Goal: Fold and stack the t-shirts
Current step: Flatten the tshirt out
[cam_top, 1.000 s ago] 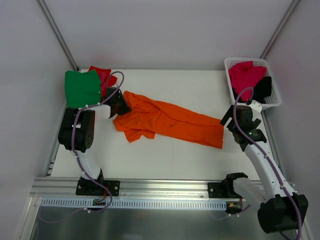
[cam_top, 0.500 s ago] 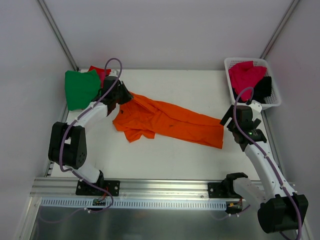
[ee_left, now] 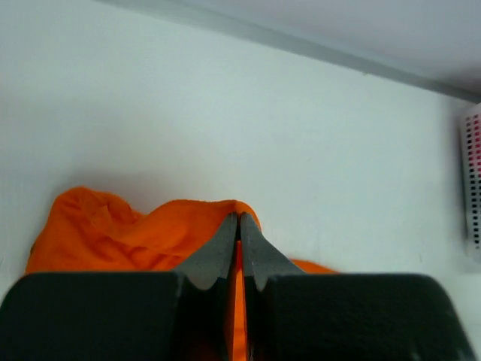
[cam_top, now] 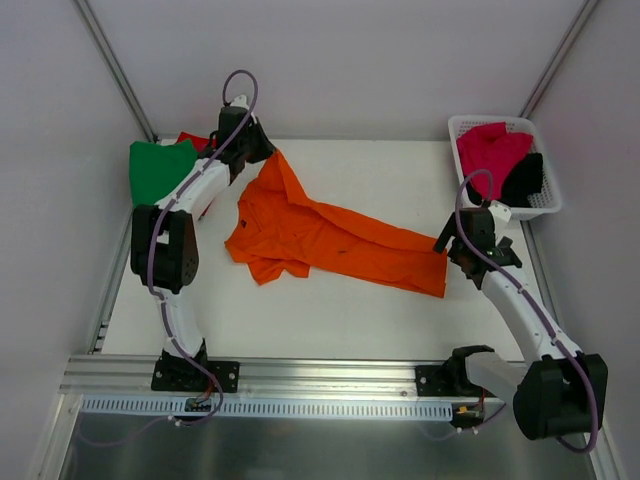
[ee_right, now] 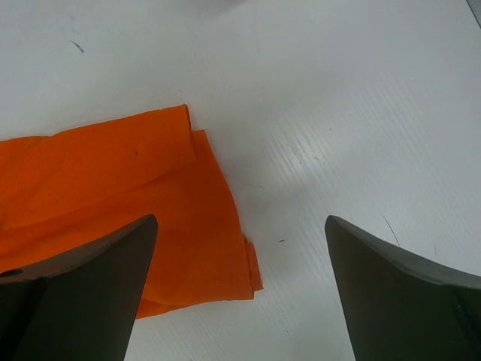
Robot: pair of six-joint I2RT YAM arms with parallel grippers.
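Note:
The orange t-shirt (cam_top: 330, 235) lies stretched slantwise across the table, rumpled at its left end. My left gripper (cam_top: 268, 152) is shut on a top corner of it near the back edge, and the cloth peaks up to the pinch. In the left wrist view the fingertips (ee_left: 239, 218) meet with orange cloth (ee_left: 135, 237) clamped between them. My right gripper (cam_top: 447, 250) hovers open over the shirt's right end. In the right wrist view the gripper (ee_right: 240, 219) stands wide above the orange hem corner (ee_right: 113, 195), touching nothing.
A folded green t-shirt (cam_top: 160, 172) lies on a red one (cam_top: 195, 141) at the back left corner. The white lattice basket (cam_top: 548, 205) at the back right holds a magenta-pink t-shirt (cam_top: 492, 148) and a black one (cam_top: 525, 180).
My left arm has reached toward the back edge, dragging the orange shirt's corner up and away. The right gripper has edged toward the shirt's right end and opened slightly wider.

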